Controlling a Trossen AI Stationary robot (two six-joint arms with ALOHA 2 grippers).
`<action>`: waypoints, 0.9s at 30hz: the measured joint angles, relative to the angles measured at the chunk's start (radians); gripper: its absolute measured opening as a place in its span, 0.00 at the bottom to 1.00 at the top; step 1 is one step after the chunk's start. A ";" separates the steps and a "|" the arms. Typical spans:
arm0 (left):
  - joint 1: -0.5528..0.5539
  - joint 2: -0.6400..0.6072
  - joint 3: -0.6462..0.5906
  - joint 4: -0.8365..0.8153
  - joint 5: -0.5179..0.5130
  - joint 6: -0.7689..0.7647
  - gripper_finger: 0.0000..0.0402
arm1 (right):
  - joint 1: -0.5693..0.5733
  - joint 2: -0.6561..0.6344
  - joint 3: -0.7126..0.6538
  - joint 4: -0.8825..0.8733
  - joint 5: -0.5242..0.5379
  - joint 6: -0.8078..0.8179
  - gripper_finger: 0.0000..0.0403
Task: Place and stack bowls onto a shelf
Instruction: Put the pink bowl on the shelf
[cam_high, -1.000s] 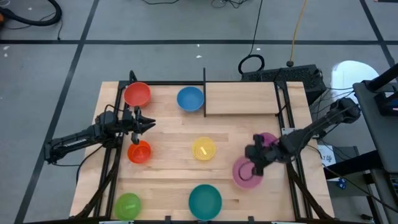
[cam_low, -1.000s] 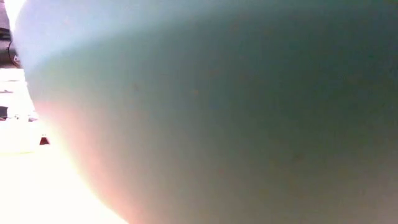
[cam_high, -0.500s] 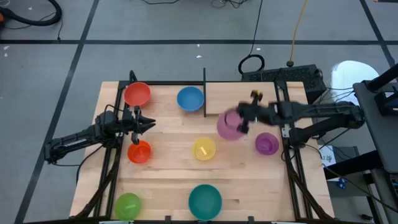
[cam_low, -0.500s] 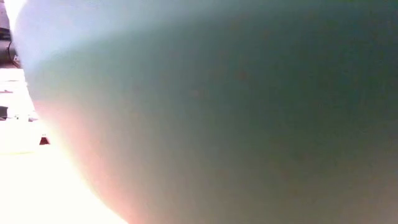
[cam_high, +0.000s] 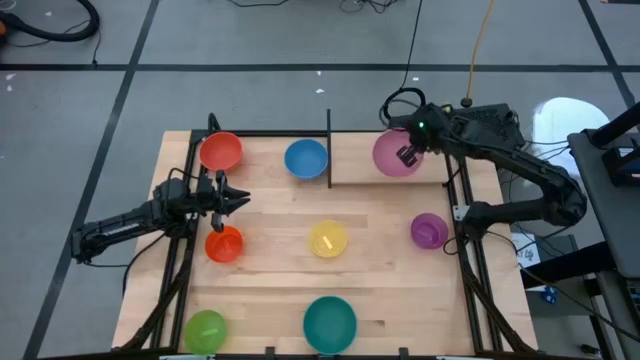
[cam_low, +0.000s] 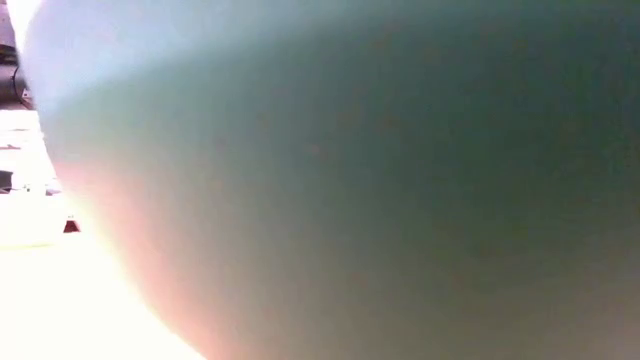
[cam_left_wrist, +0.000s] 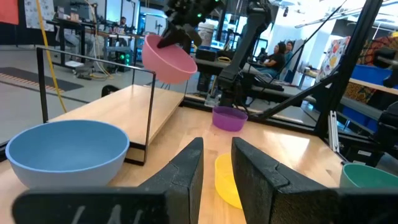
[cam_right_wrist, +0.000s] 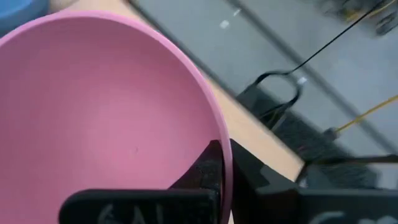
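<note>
Pink bowl (cam_high: 395, 153) now carried above shelf (cam_high: 380, 172), apparently airborne, lab beyond

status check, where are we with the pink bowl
Right gripper shut on pink bowl, held above the shelf, not set down. Left gripper open, waiting near the red bowl. Nothing on shelf.

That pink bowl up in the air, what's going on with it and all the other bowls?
The right hand is shut on the rim of the pink bowl and holds it above the shelf, which has no bowl on it yet. The purple bowl sits on the table near the right edge, with the other bowls spread around. The left hand waits open between the red bowl and the orange bowl.
</note>
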 joint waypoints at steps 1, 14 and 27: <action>0.000 0.000 0.000 0.000 0.000 0.000 0.22 | -0.025 0.000 -0.001 -0.007 -0.027 -0.010 0.00; 0.000 0.000 0.000 0.000 0.000 0.000 0.22 | -0.246 0.004 -0.062 -0.028 -0.024 -0.007 0.00; 0.000 0.000 0.000 0.000 0.000 0.000 0.22 | -0.270 0.003 -0.166 0.091 0.034 -0.039 0.00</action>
